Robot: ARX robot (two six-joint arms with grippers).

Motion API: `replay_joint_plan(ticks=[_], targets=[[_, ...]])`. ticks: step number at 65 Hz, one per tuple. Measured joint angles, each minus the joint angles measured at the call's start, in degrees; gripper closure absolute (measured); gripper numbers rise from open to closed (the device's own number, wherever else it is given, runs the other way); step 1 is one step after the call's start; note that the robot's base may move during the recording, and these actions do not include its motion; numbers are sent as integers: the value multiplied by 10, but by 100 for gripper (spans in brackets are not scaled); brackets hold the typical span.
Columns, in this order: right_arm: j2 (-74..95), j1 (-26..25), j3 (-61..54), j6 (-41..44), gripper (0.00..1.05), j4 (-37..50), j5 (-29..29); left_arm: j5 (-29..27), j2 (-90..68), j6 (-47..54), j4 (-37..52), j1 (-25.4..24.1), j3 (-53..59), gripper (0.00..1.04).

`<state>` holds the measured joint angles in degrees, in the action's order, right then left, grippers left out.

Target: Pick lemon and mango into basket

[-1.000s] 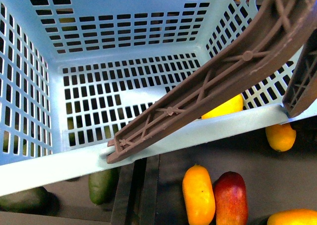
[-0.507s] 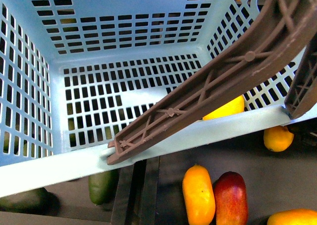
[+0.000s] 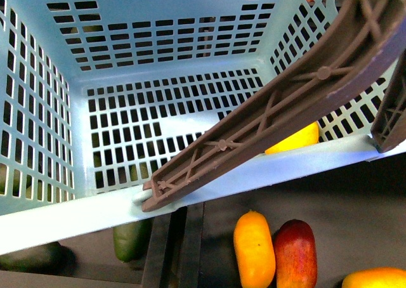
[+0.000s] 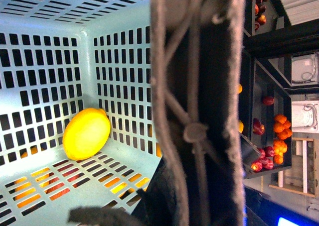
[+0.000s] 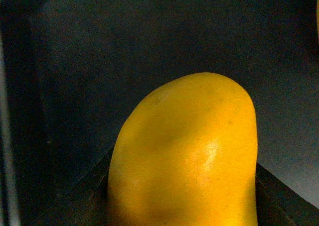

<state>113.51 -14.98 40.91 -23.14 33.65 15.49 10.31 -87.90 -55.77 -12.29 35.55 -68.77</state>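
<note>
**Basket** (image 3: 158, 199): light teal, lattice walls. It fills most of the front view, its near rim over the fruit – judged to be kept close so a drop is short. Its far rim and left wall are cut off.

**Handle** (image 3: 285, 104): brown ribbed arch, slanting across the basket mouth. In the left wrist view it lies right across the lens (image 4: 199, 111), blurred. This suggests the left arm is at the handle, steadying or carrying the basket.

**Counter** (image 3: 355, 205): dark, carrying the loose fruit below the basket rim.

**Mango** (image 3: 254, 250): elongated, yellow-orange, lying on the counter outside the basket and touching a red-blushed mango (image 3: 295, 255). Judged not yet collected.

**Close-up fruit** (image 5: 184, 156): yellow-orange and smooth, filling the right wrist view against a dark ground. It may be a mango, but it cannot be matched to any fruit in the front view.

**Yellow fruit at the corner** (image 3: 377, 278): mostly cut off.

**Lemon** (image 4: 85, 134): already on the basket floor against a wall. In the front view it is half hidden by the handle (image 3: 293, 139).

**Avocados** (image 3: 131, 240): dark green and partly under the rim – not wanted.

**Left fingers**: a dark blur at the frame edge only, so I cannot tell whether they are closed.

**Right fingers**: dark wedges flank the close-up fruit. I cannot tell whether they grip it.
</note>
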Motion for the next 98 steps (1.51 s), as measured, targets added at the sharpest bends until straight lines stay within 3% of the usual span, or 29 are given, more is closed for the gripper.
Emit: replay_joint_plan(ticks=[21,31,38,57,73,92,98], targets=[[-306,14,-66,-30,48,-73,49,-1,0,0,0,0,0,101],[-424,78,-67,-78,48,-101,34,-2,0,0,0,0,0,101],[-483,158,-66,-86,48,-120,-9,-1,0,0,0,0,0,101],[-422,310,-41,-80,48,-128,-77,-2,0,0,0,0,0,101],[-330,363,16,-54,48,-143,-131,-1,0,0,0,0,0,101],[-329,374,29,-53,7,-172,-186,-1,0,1,0,0,0,101],[-362,359,23,-53,9,-197,-206,1,0,-1,0,0,0,101]])
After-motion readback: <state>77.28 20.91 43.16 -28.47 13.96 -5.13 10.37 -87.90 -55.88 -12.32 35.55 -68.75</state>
